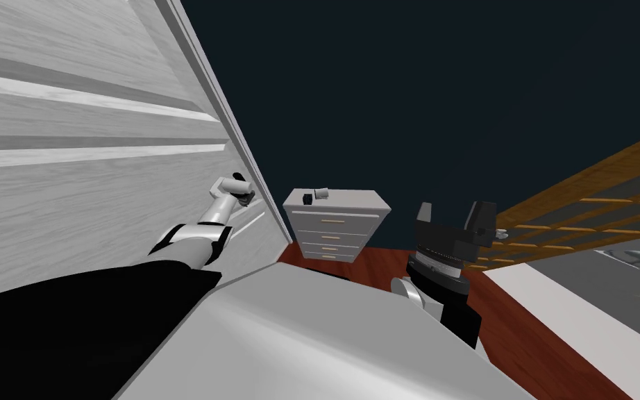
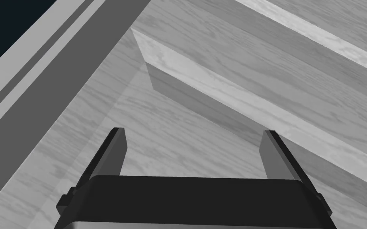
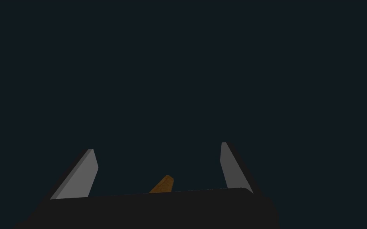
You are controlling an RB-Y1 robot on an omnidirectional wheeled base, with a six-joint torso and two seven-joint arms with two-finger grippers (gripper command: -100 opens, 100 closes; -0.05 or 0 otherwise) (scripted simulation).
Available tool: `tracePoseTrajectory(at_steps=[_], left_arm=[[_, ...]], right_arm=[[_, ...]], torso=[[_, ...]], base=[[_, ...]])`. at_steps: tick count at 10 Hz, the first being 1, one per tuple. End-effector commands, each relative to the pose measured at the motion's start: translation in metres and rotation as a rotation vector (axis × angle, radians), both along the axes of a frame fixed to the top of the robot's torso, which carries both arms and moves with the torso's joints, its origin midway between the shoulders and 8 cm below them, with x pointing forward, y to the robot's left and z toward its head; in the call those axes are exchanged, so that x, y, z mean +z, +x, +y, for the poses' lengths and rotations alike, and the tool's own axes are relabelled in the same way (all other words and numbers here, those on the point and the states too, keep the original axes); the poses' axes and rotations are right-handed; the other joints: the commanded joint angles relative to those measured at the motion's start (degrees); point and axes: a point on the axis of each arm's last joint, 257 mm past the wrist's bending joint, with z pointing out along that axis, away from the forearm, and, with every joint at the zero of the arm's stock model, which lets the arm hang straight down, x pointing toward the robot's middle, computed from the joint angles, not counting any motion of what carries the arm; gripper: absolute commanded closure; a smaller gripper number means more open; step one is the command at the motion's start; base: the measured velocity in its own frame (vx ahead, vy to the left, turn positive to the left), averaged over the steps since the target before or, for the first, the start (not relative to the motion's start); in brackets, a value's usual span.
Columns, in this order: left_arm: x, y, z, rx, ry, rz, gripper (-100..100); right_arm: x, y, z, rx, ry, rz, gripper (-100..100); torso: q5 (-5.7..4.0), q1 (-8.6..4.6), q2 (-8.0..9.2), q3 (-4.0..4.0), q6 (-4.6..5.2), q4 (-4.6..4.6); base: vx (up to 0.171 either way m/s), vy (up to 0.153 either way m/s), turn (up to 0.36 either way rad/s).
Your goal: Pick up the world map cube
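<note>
We log grey wood grain on the panelled surface [image 1: 89, 173] at 10 o'clock. At 12 o'clock the dresser [image 1: 350, 201] is white with tan handles [image 1: 332, 221]; the cube [image 1: 307, 199] on it reads black. At 2 o'clock the slatted frame [image 1: 589, 179] is orange-brown; the floor [image 1: 513, 333], red-brown.

Flat, even light, no clear source. Soft grey shading lies under the ledges of the pale panelled surface [image 2: 202, 79]. The right tool [image 3: 157, 146] stands against near-black. Straight lines splay towards the head view's corners.

Small dark cube [image 1: 307, 199] atop dresser [image 1: 355, 202]
</note>
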Motion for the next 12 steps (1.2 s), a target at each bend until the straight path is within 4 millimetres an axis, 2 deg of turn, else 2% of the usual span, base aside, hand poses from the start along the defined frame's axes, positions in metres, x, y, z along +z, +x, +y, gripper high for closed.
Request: tracePoseTrajectory(at_steps=[1, 2, 3, 4, 5, 6, 7, 8, 9, 10, 11, 12], left_arm=[[-0.001, -0.009, 0.003, 0.034, -0.036, 0.033, -100], [0.011, -0.012, 0.006, 0.049, -0.052, 0.041, -100], [0.005, -0.017, 0.007, 0.068, -0.075, 0.059, -100], [0.017, -0.021, 0.009, 0.085, -0.098, 0.067, -100], [0.011, -0.026, 0.009, 0.1, -0.117, 0.084, -100], [0.022, -0.03, 0.009, 0.116, -0.145, 0.092, -100], [0.017, -0.035, 0.009, 0.129, -0.16, 0.106, -100], [0.028, -0.039, 0.007, 0.144, -0.193, 0.115, -100], [0.023, -0.043, 0.008, 0.155, -0.205, 0.126, -100], [0.031, -0.049, 0.005, 0.169, -0.242, 0.137, -100], [0.028, -0.052, 0.005, 0.177, -0.251, 0.146, -100], [0.034, -0.058, 0.001, 0.193, -0.293, 0.161, -100]], right_arm=[[0.0, 0.0, 0.0, 0.0, 0.0, 0.0, 0], [0.0, 0.0, 0.0, 0.0, 0.0, 0.0, 0], [0.0, 0.0, 0.0, 0.0, 0.0, 0.0, 0], [0.0, 0.0, 0.0, 0.0, 0.0, 0.0, 0], [0.0, 0.0, 0.0, 0.0, 0.0, 0.0, 0], [0.0, 0.0, 0.0, 0.0, 0.0, 0.0, 0], [0.0, 0.0, 0.0, 0.0, 0.0, 0.0, 0], [0.0, 0.0, 0.0, 0.0, 0.0, 0.0, 0], [0.0, 0.0, 0.0, 0.0, 0.0, 0.0, 0], [0.0, 0.0, 0.0, 0.0, 0.0, 0.0, 0], [0.0, 0.0, 0.0, 0.0, 0.0, 0.0, 0], [0.0, 0.0, 0.0, 0.0, 0.0, 0.0, 0]], torso=[[0.0, 0.0, 0.0, 0.0, 0.0, 0.0], [0.01, 0.04, 0.02, 0.01, -0.02, 0.0], [0.0, -0.01, -0.01, -0.01, 0.01, 0.0], [0.01, -0.01, -0.01, -0.01, -0.02, -0.01], [-0.02, -0.09, -0.03, -0.02, 0.0, -0.01], [0.01, 0.0, 0.02, 0.0, -0.02, -0.01], [0.0, -0.03, 0.01, 0.0, 0.0, 0.0], [0.01, -0.01, 0.05, 0.02, -0.02, 0.0], [-0.02, -0.11, 0.07, 0.04, 0.0, 0.01], [0.0, -0.05, 0.06, 0.03, -0.03, 0.0], [-0.02, -0.07, 0.0, 0.0, 0.01, -0.01], [0.0, -0.03, 0.0, -0.01, -0.03, -0.01]], base=[[0.03, -0.068, -0.033], [0.039, -0.082, -0.081], [0.041, -0.083, -0.034], [0.048, -0.106, -0.067], [0.028, -0.075, -0.032], [0.035, -0.083, -0.091], [0.026, -0.08, -0.04], [0.017, -0.11, -0.075], [0.03, -0.089, -0.041], [0.046, -0.094, -0.103], [0.045, -0.085, -0.038], [0.047, -0.112, -0.076]])
